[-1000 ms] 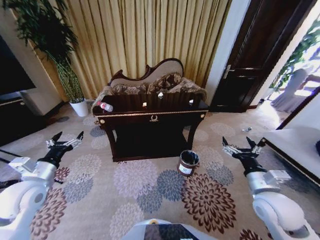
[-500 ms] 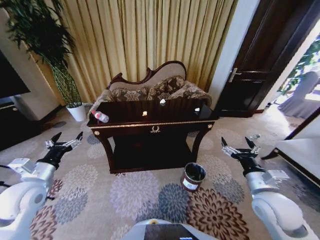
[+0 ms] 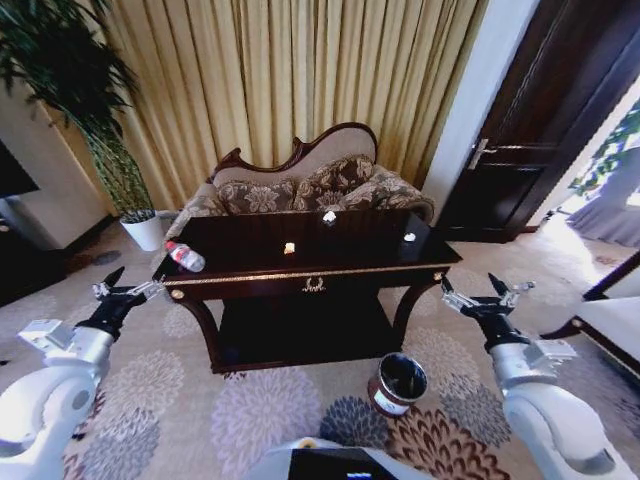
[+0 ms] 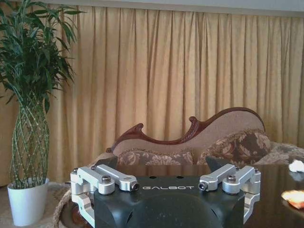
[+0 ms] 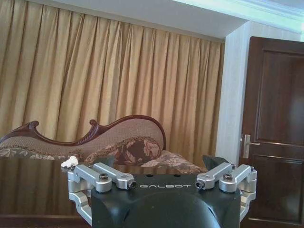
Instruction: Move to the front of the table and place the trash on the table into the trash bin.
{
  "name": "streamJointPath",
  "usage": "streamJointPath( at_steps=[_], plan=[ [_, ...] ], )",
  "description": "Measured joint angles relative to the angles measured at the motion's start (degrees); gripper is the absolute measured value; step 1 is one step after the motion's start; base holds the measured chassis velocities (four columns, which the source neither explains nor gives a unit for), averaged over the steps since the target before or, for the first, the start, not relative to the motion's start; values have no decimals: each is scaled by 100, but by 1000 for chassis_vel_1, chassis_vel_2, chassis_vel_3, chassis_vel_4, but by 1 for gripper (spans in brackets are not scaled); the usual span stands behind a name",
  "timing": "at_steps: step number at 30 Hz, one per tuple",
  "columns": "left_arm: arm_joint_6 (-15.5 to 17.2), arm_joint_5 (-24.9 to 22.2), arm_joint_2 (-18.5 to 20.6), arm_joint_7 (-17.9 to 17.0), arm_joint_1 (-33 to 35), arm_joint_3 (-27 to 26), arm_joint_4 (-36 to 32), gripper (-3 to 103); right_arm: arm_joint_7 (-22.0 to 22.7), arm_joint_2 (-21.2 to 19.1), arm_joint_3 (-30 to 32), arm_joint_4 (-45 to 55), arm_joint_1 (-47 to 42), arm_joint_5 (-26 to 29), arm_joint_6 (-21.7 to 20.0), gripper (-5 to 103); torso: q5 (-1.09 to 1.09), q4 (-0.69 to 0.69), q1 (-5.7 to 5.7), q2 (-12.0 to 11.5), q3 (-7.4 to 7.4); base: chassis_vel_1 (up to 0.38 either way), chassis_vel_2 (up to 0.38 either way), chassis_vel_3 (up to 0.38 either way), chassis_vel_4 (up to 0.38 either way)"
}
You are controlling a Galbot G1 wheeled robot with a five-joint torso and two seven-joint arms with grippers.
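Evidently both arms are only being carried toward the work: the left gripper hangs spread and empty at the table's left front corner, and the right gripper hangs equally spread and empty just off the right front corner, neither touching anything. Fingers apart suit an approach, with nothing yet to hold. Just beyond the left gripper, the bottle lies on its side near the tabletop's left end. Farther in, toward the middle, sit a yellowish scrap and a white scrap; another white scrap lies nearer the right gripper. Below and inward of the right gripper, the bin stands on the carpet, beside the table's right leg, probably handy for drops.
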Motion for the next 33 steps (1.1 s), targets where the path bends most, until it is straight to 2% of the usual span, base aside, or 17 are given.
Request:
streamJointPath(
  at_steps=[8, 10, 11, 13, 14, 16, 19, 20, 22, 24, 25, 28, 30, 33],
  plan=[
    [44, -109, -55, -3, 46, -6, -124, 100, -40, -197, -132, -57, 169, 105, 160, 100, -1, -2, 0, 0, 0, -180, 175, 192, -179],
    [138, -233, -24, -40, 62, -47, -207, 100, 142, -455, -252, -128, 472, 347, 34, 100, 0, -1, 2, -1, 1, -82, 90, 69, -87],
    [138, -233, -24, -40, 62, -47, -207, 100, 142, -455, -252, -128, 472, 347, 34, 100, 0, -1, 2, -1, 1, -51, 65, 69, -87],
    [199, -413, 31, -129, 78, -149, -304, 100, 411, -851, -372, -335, 914, 759, -249, 100, 0, 1, 2, -1, 1, -25, 11, 12, -15],
    [199, -413, 31, -129, 78, -149, -304, 100, 411, -851, -372, -335, 914, 759, -249, 100, 0, 1, 2, -1, 1, 0, 0, 0, 0],
    [220, -539, 73, -164, 146, -272, -364, 100, 449, -1261, -465, -684, 1253, 1073, -422, 100, 0, 1, -3, 2, -1, 0, 0, 0, 0],
    [221, -563, 91, -170, 205, -340, -377, 100, 382, -1541, -605, -998, 1486, 1175, -506, 100, 0, -1, -5, 3, -2, 0, 0, 0, 0],
    [221, -580, 93, -177, 253, -390, -385, 100, 314, -1736, -825, -1294, 1753, 1218, -587, 100, -1, -1, -5, 3, -2, 0, 0, 0, 0],
    [221, -593, 93, -183, 277, -413, -389, 100, 291, -1797, -945, -1425, 1890, 1228, -635, 100, -1, -1, -5, 3, -1, 0, 0, 0, 0],
    [221, -664, 112, -213, 343, -487, -390, 100, 229, -1923, -1418, -1832, 2443, 1292, -775, 100, 1, -1, -4, 2, 0, 0, 0, 0, 0],
    [221, -664, 112, -213, 343, -487, -390, 100, 229, -1923, -1418, -1832, 2443, 1292, -775, 100, 1, -1, -4, 2, 0, 0, 0, 0, 0],
    [221, -692, 224, -241, 436, -588, -328, 100, 213, -1955, -2257, -2605, 3626, 1367, -867, 100, 0, 2, 0, 0, 1, 0, 0, 0, 0],
    [221, -694, 242, -250, 449, -607, -316, 100, 204, -1939, -2451, -2825, 3889, 1364, -867, 100, -2, 2, 0, 0, 0, 0, 0, 0, 0],
    [220, -696, 257, -278, 483, -624, -299, 100, 193, -1814, -3085, -3452, 4623, 1403, -911, 100, -1, -1, 0, 0, 0, 0, 0, 0, 0]
  ],
)
